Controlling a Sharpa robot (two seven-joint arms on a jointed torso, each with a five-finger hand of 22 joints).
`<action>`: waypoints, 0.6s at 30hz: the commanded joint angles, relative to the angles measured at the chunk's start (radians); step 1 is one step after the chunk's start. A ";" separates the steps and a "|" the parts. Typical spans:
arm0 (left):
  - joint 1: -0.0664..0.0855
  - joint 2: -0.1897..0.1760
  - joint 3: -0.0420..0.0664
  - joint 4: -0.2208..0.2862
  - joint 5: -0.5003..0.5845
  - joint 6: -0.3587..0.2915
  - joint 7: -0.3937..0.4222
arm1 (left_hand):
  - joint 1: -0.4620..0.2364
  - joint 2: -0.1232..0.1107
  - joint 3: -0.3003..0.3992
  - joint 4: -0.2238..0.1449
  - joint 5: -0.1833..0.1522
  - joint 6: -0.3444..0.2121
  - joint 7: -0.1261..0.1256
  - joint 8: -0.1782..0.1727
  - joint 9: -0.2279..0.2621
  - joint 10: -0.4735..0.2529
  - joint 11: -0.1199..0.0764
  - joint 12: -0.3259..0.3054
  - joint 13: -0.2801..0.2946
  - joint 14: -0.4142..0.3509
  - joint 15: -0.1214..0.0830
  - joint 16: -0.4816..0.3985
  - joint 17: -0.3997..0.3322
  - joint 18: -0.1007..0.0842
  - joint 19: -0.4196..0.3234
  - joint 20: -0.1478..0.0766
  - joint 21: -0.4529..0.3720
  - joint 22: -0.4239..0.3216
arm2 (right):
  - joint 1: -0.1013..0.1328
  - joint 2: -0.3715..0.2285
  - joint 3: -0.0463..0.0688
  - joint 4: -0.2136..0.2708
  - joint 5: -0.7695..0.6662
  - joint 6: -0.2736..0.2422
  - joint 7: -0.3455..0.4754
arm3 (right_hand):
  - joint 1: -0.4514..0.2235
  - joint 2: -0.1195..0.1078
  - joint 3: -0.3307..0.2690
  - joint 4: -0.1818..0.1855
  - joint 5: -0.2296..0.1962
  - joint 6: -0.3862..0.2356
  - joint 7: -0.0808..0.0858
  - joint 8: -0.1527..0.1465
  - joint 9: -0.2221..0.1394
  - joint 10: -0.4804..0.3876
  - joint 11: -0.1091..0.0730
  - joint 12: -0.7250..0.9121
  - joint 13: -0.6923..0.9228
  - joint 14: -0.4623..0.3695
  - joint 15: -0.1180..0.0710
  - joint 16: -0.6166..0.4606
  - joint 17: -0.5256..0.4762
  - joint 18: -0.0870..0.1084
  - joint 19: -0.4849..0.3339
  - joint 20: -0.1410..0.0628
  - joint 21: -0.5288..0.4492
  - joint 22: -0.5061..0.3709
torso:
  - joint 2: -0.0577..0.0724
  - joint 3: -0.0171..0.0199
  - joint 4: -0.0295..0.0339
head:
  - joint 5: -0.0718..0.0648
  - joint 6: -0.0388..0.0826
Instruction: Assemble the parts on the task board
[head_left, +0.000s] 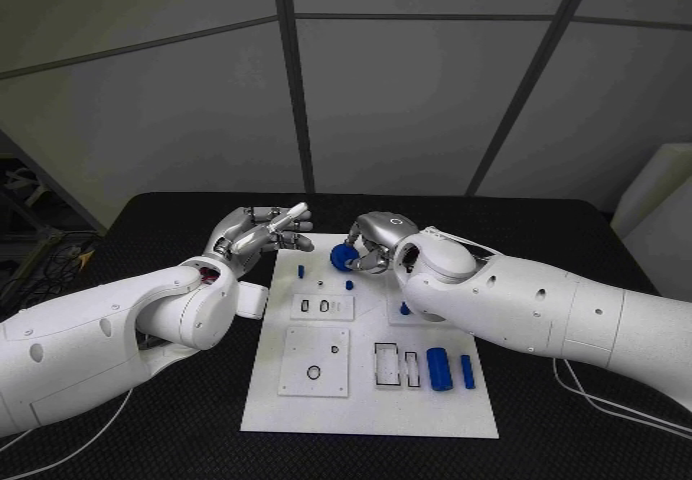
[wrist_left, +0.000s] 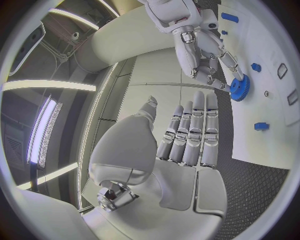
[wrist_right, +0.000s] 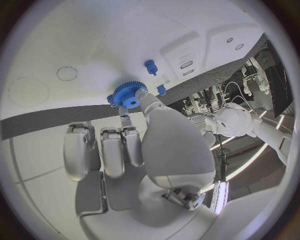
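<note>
While two blue cylinders (head_left: 451, 371) lie loose at the near right of the task board (head_left: 368, 415), assembly looks early. The right hand (head_left: 375, 243) pinches a blue gear (head_left: 343, 258) over the board's far end. The left hand (head_left: 261, 235) hovers beside it on the counter's side, fingers straight and apart, holding nothing. The right wrist view shows the gear's teeth and hub; the head view shows several slots unfilled.

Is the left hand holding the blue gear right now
No, the blue gear is pinched by the right hand; the left hand is flat, fingers straight, holding nothing.
</note>
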 joint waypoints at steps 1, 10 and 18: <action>0.002 0.002 0.001 0.000 -0.007 0.012 0.004 | 0.002 0.011 -0.007 0.002 0.000 0.004 0.005 -0.003 -0.001 0.002 0.003 -0.003 -0.001 -0.005 -0.001 0.006 0.001 -0.014 -0.004 -0.001 0.006 0.001 | 0.002 0.008 -0.002 -0.011 -0.020 -0.017 -0.006 | -0.005 0.006 0.009 0.002 -0.002 0.006 -0.003 -0.009 -0.001 0.001 0.000 -0.006 0.127 0.087 0.003 0.005 0.194 -0.010 0.018 0.000 0.005 0.089 | -0.001 0.0001 0.0000 | 0.000 0.000; 0.002 0.002 0.001 0.000 -0.007 0.012 0.002 | 0.002 0.011 -0.007 0.002 0.000 0.004 0.005 -0.003 -0.001 0.002 0.003 -0.003 -0.001 -0.005 -0.001 0.006 0.001 -0.014 -0.004 -0.001 0.006 0.001 | 0.002 0.025 -0.002 -0.027 -0.022 0.002 -0.008 | -0.021 -0.010 0.010 0.007 -0.058 -0.037 0.005 -0.055 -0.007 -0.016 0.008 -0.025 0.107 0.087 0.015 0.004 0.193 -0.010 0.016 0.012 0.004 0.088 | 0.000 -0.0005 -0.0003 | 0.002 -0.002; 0.002 0.002 0.001 -0.002 -0.007 0.012 0.000 | 0.002 0.011 -0.008 0.002 0.000 0.004 0.005 -0.004 -0.001 0.002 0.004 -0.005 -0.001 -0.007 -0.001 0.007 0.003 -0.014 -0.005 0.000 0.006 0.001 | 0.002 0.029 -0.002 -0.028 -0.014 0.031 -0.005 | -0.047 -0.021 -0.007 0.020 -0.094 -0.068 0.004 -0.085 -0.006 -0.025 0.008 -0.035 0.099 0.087 0.019 0.004 0.194 -0.009 0.015 0.016 0.003 0.087 | -0.001 -0.0003 -0.0012 | 0.002 -0.004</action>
